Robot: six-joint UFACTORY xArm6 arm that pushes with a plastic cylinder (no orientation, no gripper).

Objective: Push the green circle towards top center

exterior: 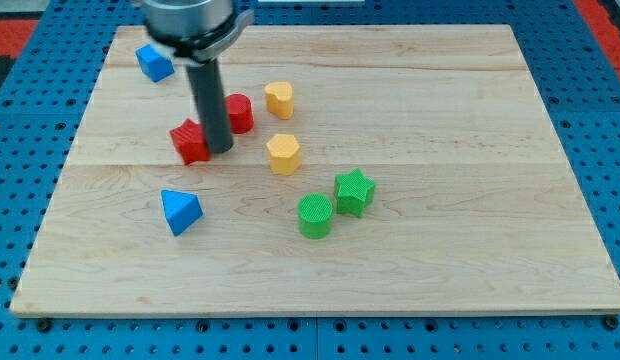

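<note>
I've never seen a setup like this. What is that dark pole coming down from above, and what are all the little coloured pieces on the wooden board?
This is one camera's view of a wooden board on a blue pegboard table. The dark pole is the end of my robot arm: I have no hand, only a rod, and nothing is held. My tip slides across the board and nudges blocks. It now sits between two red blocks, close against both. Also there: two yellow blocks, a blue block at the view's top left, a blue triangle-like block, a green star, and the green circle beside it, which I am to push toward top center.
</note>
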